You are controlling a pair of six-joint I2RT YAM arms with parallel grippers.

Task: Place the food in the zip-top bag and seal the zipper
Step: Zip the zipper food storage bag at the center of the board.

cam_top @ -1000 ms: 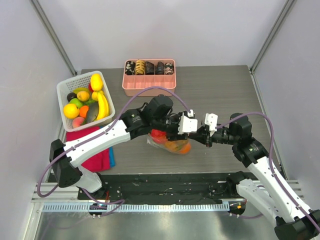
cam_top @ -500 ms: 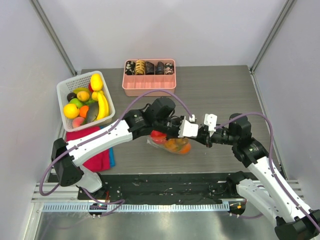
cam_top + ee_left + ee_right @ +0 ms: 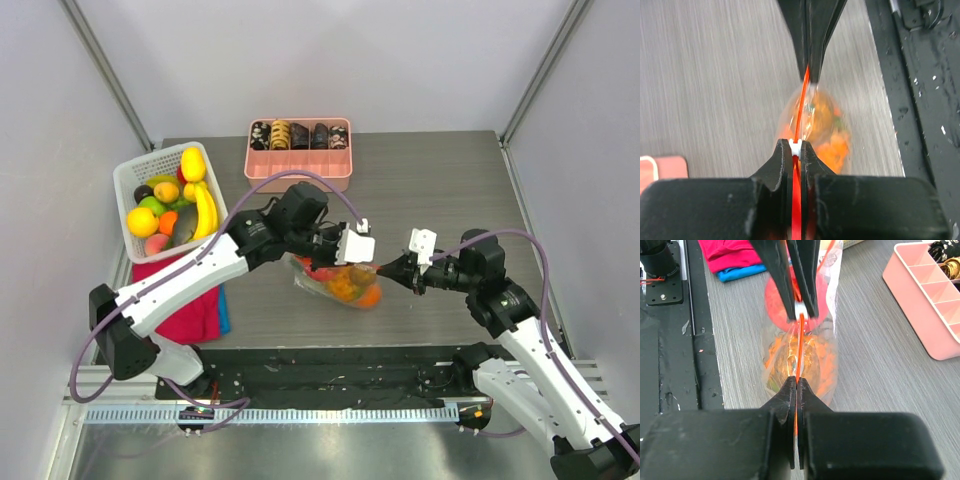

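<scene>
Above the middle of the bench, left hand [image 3: 796,149], clamped on the slider [image 3: 795,146], has pulled away from right hand [image 3: 796,382] pinching zipper [image 3: 800,105]: sealing progresses.

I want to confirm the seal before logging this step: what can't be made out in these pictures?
- Left wrist: the zipper behind the slider is hidden inside the left gripper, so closure there is unknown.
- Right wrist: the zipper's end vanishes inside the right gripper.
- Top external: the grippers overlap the zip-top bag; its strip is too small.
- All views: crinkled plastic blurs which food is inside.
</scene>
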